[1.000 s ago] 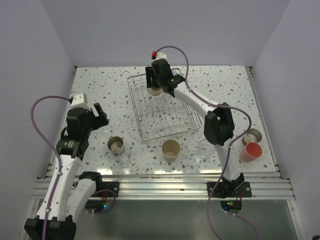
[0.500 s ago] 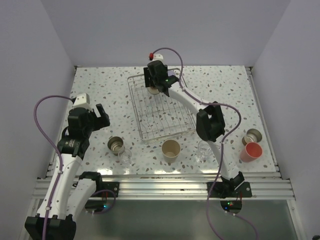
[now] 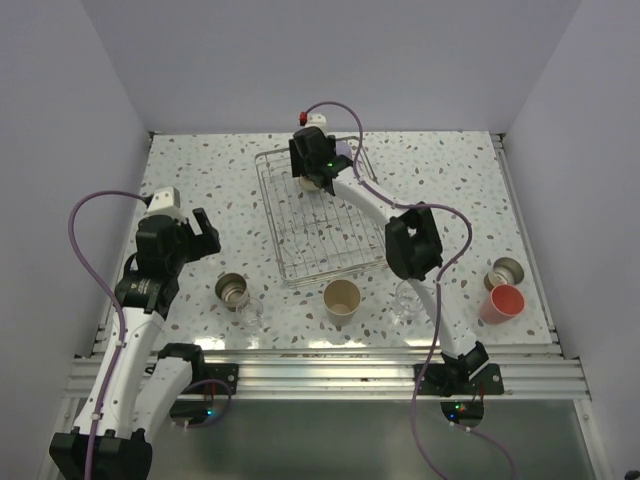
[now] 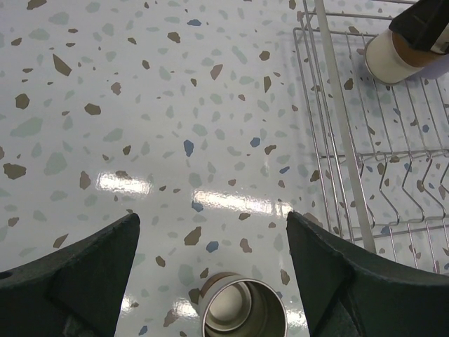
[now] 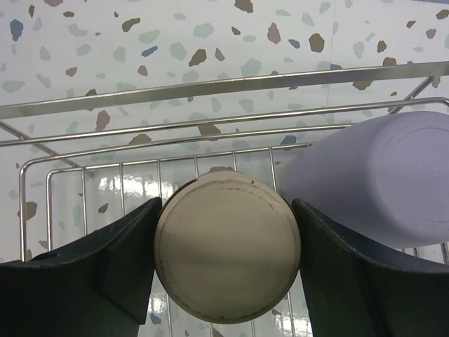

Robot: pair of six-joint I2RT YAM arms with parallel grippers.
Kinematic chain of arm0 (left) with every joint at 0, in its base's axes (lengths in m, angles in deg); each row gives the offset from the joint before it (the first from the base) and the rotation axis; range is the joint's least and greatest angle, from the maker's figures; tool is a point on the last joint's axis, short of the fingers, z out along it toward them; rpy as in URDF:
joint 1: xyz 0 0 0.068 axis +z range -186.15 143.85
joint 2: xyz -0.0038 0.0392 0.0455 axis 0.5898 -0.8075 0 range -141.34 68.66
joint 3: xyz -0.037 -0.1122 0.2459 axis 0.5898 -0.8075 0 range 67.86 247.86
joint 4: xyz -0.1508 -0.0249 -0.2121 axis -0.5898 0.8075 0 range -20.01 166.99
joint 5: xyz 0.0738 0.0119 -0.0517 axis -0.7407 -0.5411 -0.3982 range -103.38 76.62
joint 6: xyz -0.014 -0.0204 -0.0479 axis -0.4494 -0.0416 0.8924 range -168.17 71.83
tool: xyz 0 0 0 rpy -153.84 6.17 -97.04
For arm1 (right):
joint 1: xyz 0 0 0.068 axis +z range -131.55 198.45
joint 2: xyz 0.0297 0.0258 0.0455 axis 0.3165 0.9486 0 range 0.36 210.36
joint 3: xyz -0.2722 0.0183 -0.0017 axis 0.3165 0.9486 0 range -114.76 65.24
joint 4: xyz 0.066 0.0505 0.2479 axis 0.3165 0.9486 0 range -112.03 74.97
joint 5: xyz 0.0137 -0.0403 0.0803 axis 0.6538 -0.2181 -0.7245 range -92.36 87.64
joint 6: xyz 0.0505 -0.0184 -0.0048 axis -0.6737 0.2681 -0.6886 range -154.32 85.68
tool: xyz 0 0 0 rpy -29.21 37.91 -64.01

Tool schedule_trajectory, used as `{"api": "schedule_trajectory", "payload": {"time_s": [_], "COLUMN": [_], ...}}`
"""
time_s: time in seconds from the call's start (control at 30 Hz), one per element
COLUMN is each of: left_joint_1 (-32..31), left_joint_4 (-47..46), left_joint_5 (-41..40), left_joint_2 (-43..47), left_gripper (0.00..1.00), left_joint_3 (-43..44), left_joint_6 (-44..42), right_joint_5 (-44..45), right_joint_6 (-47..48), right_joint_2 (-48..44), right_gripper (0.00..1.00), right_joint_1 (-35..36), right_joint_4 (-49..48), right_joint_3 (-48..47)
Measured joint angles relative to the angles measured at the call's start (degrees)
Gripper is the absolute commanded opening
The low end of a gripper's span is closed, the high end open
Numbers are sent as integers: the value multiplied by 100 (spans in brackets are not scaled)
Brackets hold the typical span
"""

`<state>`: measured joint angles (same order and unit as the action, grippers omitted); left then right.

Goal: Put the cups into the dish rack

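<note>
1. The right hand reaches over the far end of the dish rack and is clenched on a tan-based cup, one finger pressed to each side.
2. That cup's long axis runs along the hand's own line. Its tan base faces the wrist and its mouth points down toward the wire floor, in the far corner of the rack.
3. A lavender cup stands upside down in the rack, just beside the held cup on its right. I cannot tell whether the two touch.
4. Judgement: letting go calls for a straight drop along that axis, keeping clear of the lavender cup.
5. The left hand hangs released over the desk, left of the rack. A steel cup stands mouth up directly below and just ahead of its gap.
6. The left arm is plainly the nearer one for that cup. The beige tumbler stands between the arms.
</note>
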<state>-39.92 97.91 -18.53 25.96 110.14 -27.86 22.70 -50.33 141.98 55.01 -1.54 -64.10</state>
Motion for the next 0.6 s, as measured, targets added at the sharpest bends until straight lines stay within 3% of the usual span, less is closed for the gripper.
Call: {"api": "schedule_trajectory", "payload": {"time_s": [0.23, 0.37, 0.4, 0.47, 0.6], "left_joint_1": [0, 0, 0, 0, 0], "left_joint_4": [0, 0, 0, 0, 0], "left_joint_5": [13, 28, 31, 33, 37], "left_joint_2": [0, -7, -7, -7, -22], "left_gripper": [89, 89, 89, 89, 90], "left_joint_3": [0, 0, 0, 0, 0], "left_joint_6": [0, 2, 2, 2, 2], "right_joint_5": [26, 105, 116, 127, 125], "right_joint_6": [2, 24, 28, 28, 42], "right_joint_2": [66, 90, 107, 140, 168], "right_gripper": [24, 41, 50, 59, 71], "right_joint_1": [-22, -28, -31, -31, -35], "right_joint_4": [-232, -339, -358, -422, -468], "right_joint_3": [-31, -55, -74, -90, -90]}}
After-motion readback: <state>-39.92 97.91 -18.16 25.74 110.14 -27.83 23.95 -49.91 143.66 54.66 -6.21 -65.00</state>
